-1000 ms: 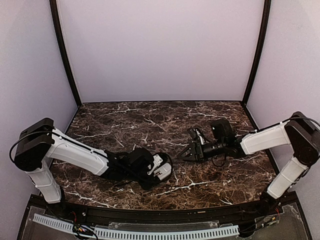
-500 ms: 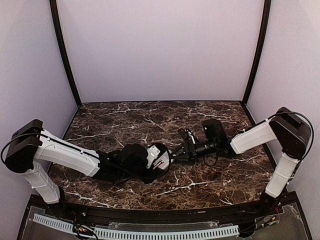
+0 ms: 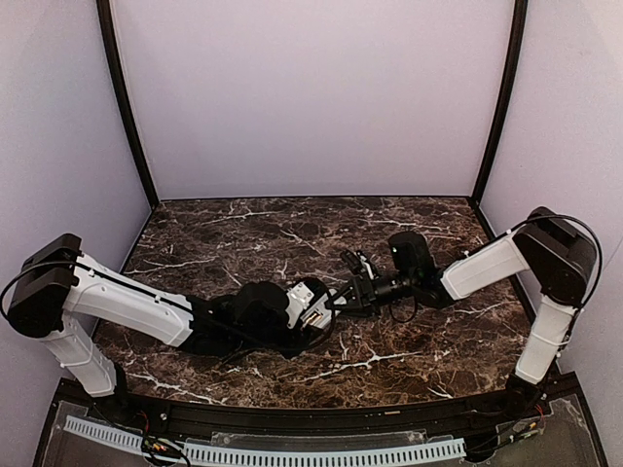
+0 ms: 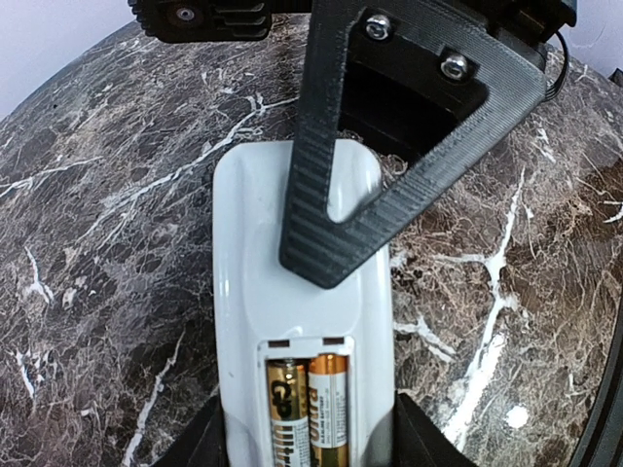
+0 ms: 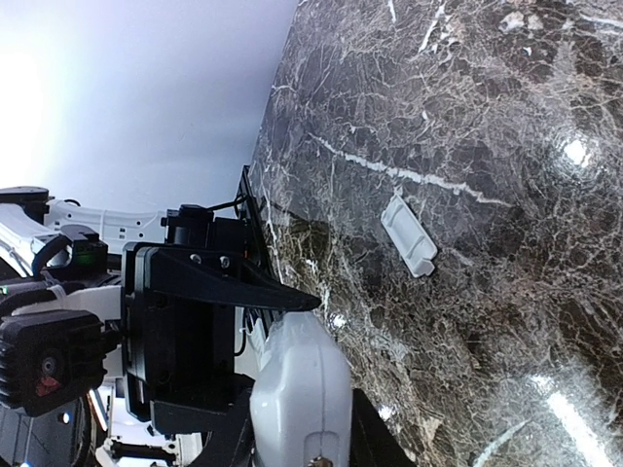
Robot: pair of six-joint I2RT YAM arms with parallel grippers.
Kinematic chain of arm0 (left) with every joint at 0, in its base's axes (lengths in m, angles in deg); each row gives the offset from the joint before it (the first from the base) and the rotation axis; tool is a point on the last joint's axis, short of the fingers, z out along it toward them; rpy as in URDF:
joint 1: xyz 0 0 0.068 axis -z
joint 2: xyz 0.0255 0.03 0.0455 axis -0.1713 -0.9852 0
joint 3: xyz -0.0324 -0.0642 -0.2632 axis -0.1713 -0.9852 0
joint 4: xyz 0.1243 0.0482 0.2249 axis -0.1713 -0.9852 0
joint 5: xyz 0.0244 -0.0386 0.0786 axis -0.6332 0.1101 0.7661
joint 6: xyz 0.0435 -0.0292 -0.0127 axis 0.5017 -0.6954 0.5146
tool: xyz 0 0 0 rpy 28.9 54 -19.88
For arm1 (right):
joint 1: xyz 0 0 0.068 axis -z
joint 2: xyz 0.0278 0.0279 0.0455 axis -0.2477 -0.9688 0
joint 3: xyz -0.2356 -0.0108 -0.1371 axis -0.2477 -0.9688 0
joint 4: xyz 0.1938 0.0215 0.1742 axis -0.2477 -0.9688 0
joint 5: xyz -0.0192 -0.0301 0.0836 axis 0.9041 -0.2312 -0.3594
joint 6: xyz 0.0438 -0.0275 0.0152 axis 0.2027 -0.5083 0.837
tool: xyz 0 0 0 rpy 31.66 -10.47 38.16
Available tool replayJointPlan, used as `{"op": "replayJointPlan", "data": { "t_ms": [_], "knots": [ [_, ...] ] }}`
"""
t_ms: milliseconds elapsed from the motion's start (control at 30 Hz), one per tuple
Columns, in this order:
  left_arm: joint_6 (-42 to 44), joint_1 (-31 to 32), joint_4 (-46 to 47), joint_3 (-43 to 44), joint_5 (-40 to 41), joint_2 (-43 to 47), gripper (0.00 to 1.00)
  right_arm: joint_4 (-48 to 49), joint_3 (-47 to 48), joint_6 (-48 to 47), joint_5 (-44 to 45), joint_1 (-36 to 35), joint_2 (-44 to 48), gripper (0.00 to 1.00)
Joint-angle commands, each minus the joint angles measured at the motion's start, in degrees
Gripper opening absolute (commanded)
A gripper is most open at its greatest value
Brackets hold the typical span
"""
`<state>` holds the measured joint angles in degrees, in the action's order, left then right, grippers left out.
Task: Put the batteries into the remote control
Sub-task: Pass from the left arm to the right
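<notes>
The left fingers (image 4: 204, 449) pinch the remote control (image 4: 243, 272) by its long edges at its 6 o'clock end in the left wrist view, one finger on each side. The right fingers (image 4: 336, 195) reach in from 12 o'clock. One black triangular finger lies flat on the plain back of the far end, and in the right wrist view that rounded end sits between both fingers, which look clamped on it. So each arm has one end of the remote, held back-up over the marble tabletop (image 4: 117, 292) near the centre of the overhead view.

Inside the open compartment, just ahead of the left fingers, two batteries (image 4: 307, 409) lie side by side, and both look seated. The small white cover piece (image 5: 409, 233) lies alone on the tabletop, at about 1 o'clock from the remote in the right wrist view and well apart from it.

Loading therefore looks done, and the step in hand seems to be a two-handed steadying or handover. Next, one arm should keep the remote level and back-up so the cells stay in. The other can then let go gently and fetch the cover if it is to be fitted.
</notes>
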<state>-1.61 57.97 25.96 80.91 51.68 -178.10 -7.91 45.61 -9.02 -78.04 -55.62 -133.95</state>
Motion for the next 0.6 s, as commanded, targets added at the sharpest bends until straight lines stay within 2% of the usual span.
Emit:
{"op": "replayJointPlan", "data": {
  "t_ms": [0, 33, 167, 200, 267, 400, 567],
  "knots": [
    [0.68, 0.46, 1.29, -0.16, 1.39, 2.61, 0.34, 2.56, 0.93, 0.37, -1.11, -0.82, -0.82, 0.23],
    [0.49, 0.46, 1.13, -0.25, 1.26, 2.85, 0.36, 2.66, 0.87, 0.35, -1.40, -0.76, -0.73, 0.19],
    [-0.58, 0.14, 0.07, -0.89, -0.68, 4.78, 0.58, 2.25, 0.69, -0.79, -2.19, -0.66, -0.12, 0.01],
    [-0.87, 0.04, 0.10, -1.29, -2.10, 6.08, 0.65, 1.82, 0.73, -1.51, -2.33, -0.64, 0.12, 0.00],
    [-1.71, -0.66, 0.68, -2.92, -4.82, 8.34, 0.71, 0.39, 0.70, -3.58, -2.55, -0.56, 0.90, 0.00],
    [-2.92, -2.69, 1.91, -6.08, -11.65, 12.90, 0.77, -3.02, 0.72, -8.53, -2.55, -0.41, 3.46, 0.00],
    [-6.93, -6.53, -0.05, -5.84, -19.38, 13.52, 0.77, -7.42, 1.13, -13.97, -1.93, -0.52, 6.75, 0.00]
  ]
}}
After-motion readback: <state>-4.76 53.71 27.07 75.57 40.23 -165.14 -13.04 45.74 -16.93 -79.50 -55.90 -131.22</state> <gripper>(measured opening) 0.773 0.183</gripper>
